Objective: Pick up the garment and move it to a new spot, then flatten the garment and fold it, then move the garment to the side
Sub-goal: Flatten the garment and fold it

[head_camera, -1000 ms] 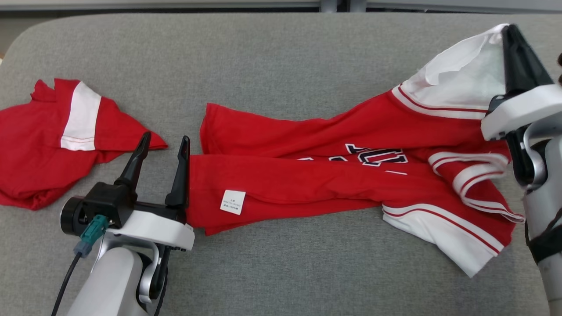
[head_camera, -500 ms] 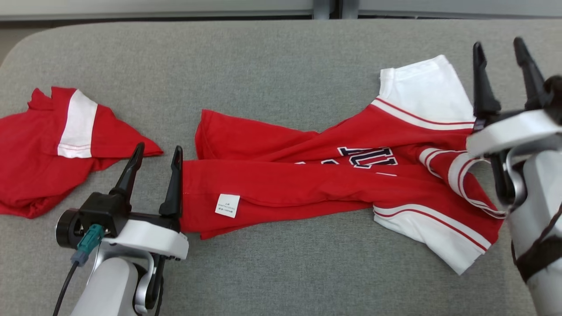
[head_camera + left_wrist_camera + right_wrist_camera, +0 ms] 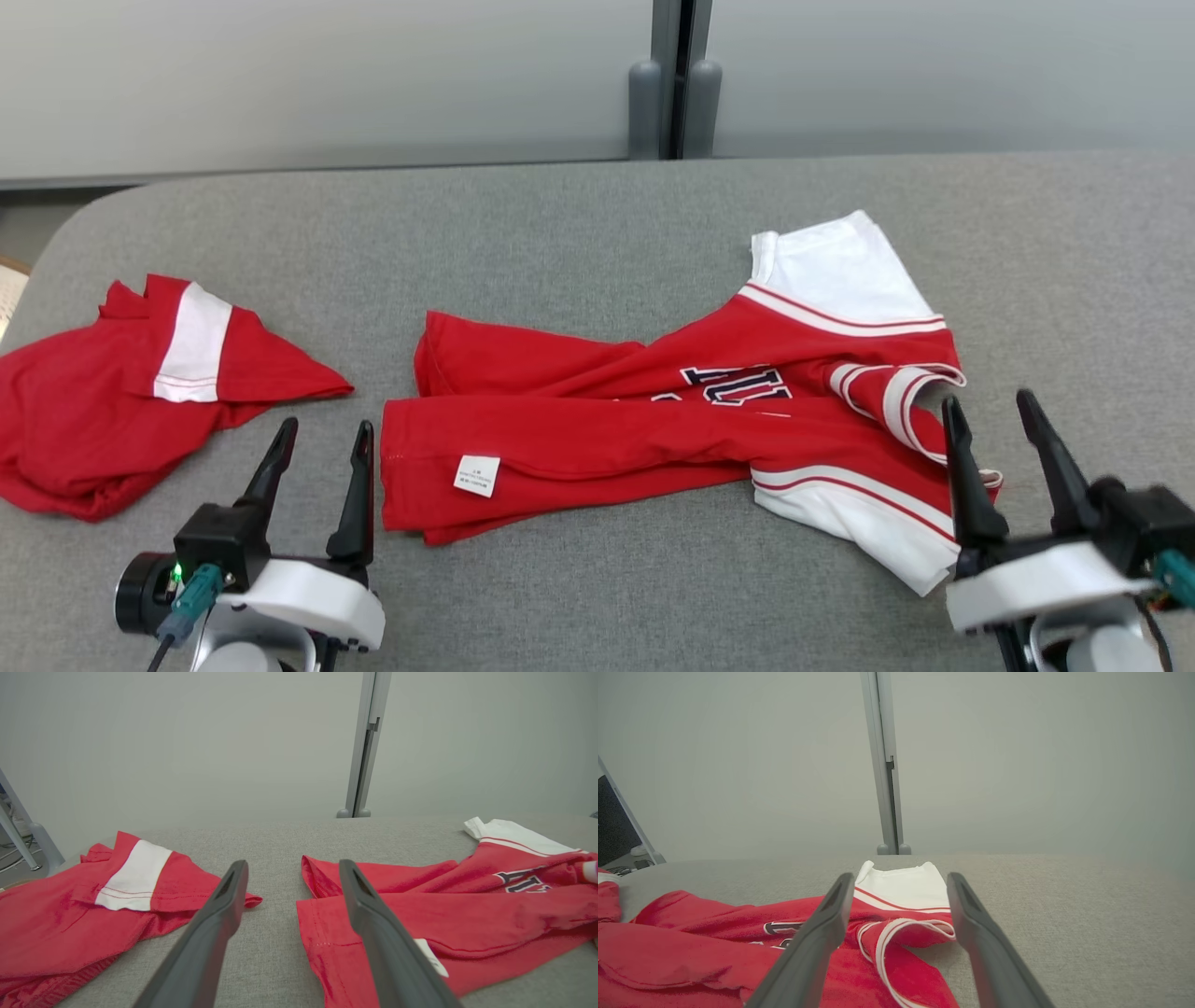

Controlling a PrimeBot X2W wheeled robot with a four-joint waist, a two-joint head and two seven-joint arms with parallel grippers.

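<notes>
Spanning the frame: grey fabric-covered table (image 3: 597, 215). On it, centre-right, the red-and-white jersey garment (image 3: 597, 439) lies twisted, not flat. Middle left, a smaller red-and-white cloth (image 3: 93, 429). Lower left, left gripper (image 3: 327, 427); lower right, right gripper (image 3: 988, 401): both spread, empty. Risk: grabbing through twisted layers would lock creases in when flattening.

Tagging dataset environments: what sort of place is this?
Likely a lab or office test bay, not a home: grey fabric-covered table, plain pale partition panels joined by a metal post.
</notes>
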